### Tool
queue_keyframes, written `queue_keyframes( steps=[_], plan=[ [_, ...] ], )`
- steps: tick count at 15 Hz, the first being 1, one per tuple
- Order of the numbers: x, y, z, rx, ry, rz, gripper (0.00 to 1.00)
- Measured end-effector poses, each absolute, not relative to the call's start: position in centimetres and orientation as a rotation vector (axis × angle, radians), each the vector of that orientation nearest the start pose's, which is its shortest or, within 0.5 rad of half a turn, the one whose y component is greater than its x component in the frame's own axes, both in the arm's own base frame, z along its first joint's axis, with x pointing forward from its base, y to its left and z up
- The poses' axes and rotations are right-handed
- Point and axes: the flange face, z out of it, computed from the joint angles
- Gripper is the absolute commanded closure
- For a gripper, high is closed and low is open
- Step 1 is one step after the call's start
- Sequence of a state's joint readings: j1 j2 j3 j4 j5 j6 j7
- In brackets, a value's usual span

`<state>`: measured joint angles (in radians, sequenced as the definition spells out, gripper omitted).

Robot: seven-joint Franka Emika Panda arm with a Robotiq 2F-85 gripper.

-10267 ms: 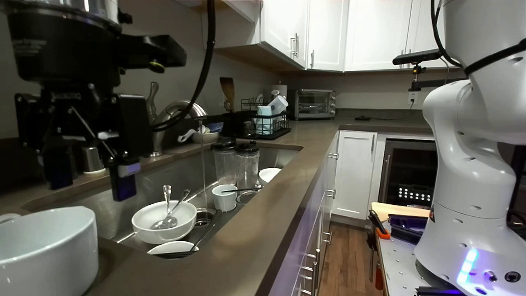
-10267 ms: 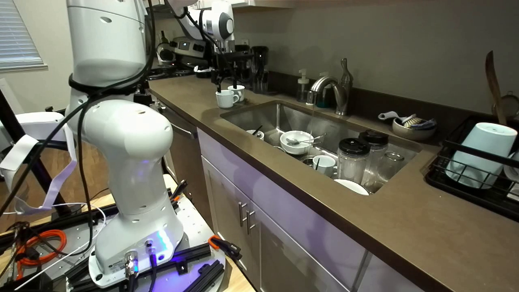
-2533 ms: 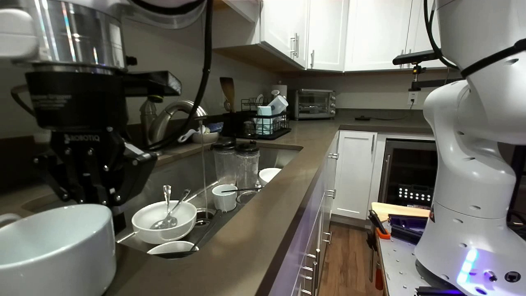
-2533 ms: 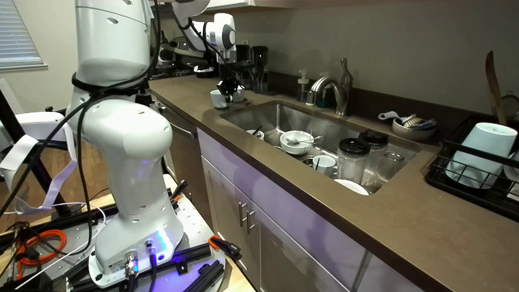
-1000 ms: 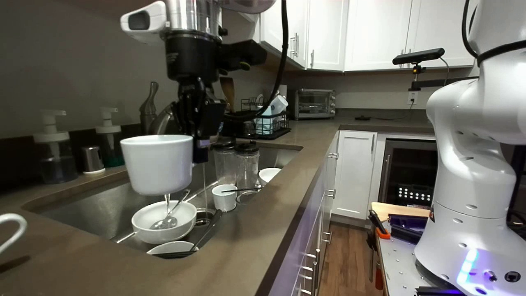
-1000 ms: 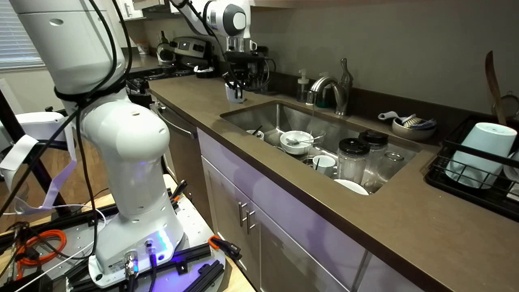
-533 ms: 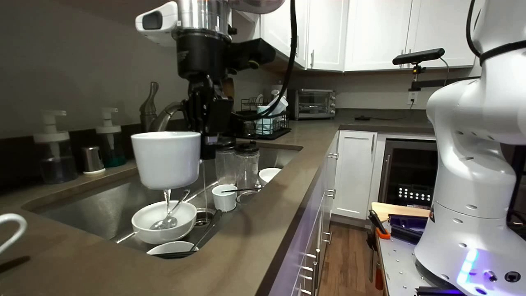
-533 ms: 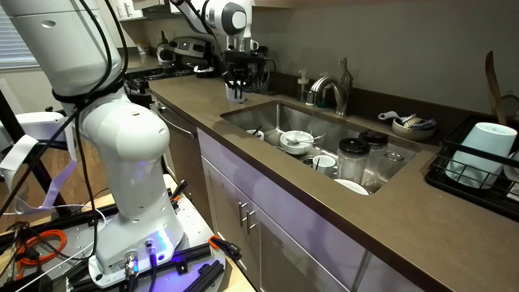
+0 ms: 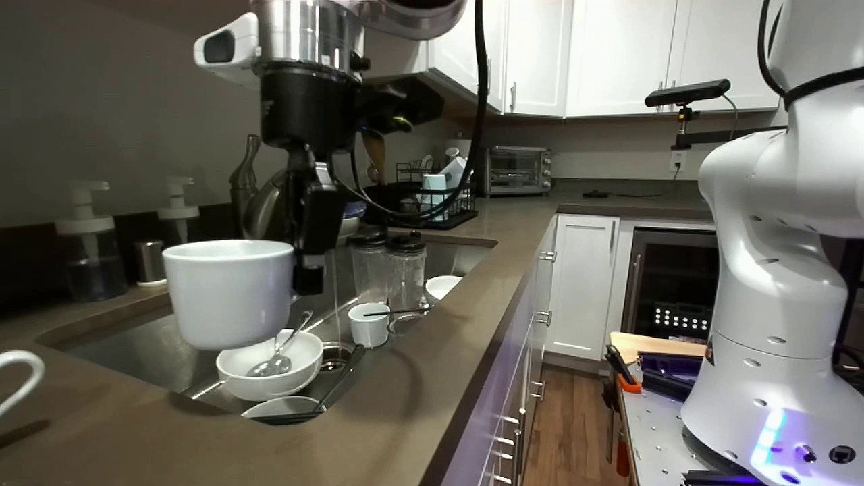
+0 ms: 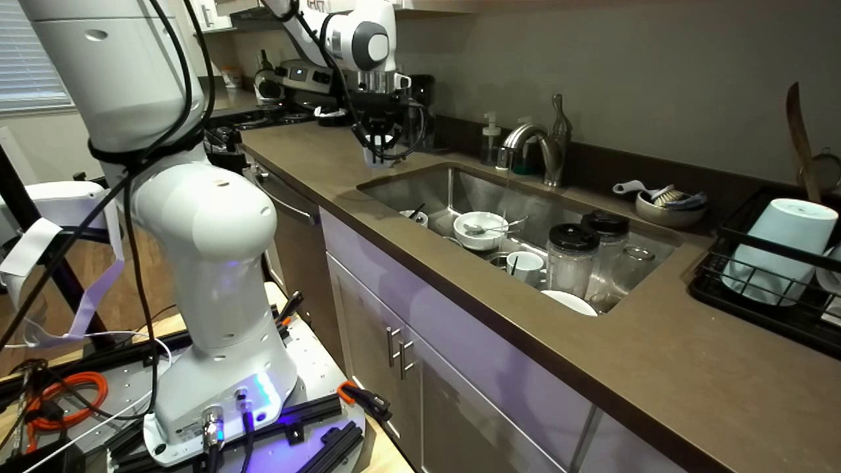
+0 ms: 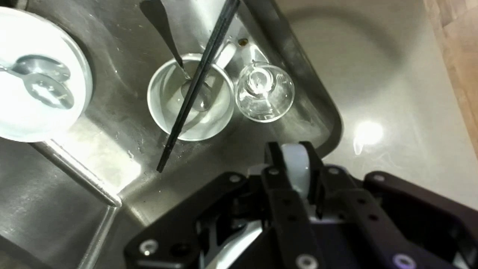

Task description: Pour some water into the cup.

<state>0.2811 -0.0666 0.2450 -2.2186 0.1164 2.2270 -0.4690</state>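
Cup (image 9: 226, 304), white and roughly upright, is held in the air by the jaws, which are closed on its handle (image 11: 297, 166). In the wrist view the jaws are seen over a corner of the sink (image 9: 145, 354), with most of the cup hidden beneath them; whether it is held over the sink itself or over the table (image 9: 364, 432) beside it cannot be told. Its inside is largely hidden by its near side, so its contents cannot be made out. A thin stream of water (image 9: 335, 290) is run from the faucet (image 10: 554, 154) into the sink, apart from the cup. In the sink, two spoons (image 11: 46, 87) are contained in a white bowl (image 11: 33, 121), a white mug (image 11: 168, 97) is crossed by black chopsticks (image 11: 194, 86), and a clear glass (image 11: 265, 97) is set just beside that mug. Two lidded jars (image 10: 570, 269) are stood just beside a second mug (image 10: 527, 266). On the table, a pale tumbler (image 10: 782, 253) is lodged upside down in a black rack (image 10: 736, 312), and two pump bottles (image 9: 94, 263) are placed near the faucet.
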Motion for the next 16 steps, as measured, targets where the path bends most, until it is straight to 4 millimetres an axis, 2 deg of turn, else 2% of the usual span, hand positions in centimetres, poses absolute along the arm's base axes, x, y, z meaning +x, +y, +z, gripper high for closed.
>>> queue_keyframes(
  steps=[4, 7, 11, 16],
  plan=[
    [43.3, 30.1, 39.7, -2.831, -1.110, -0.158, 0.96],
    [42.2, 30.7, 39.0, -2.888, -0.948, -0.181, 0.96],
    [42.7, 29.1, 40.2, -2.923, -0.823, -0.216, 0.96],
    [45.2, 24.5, 42.8, -2.969, -0.680, -0.217, 0.96]
  ],
)
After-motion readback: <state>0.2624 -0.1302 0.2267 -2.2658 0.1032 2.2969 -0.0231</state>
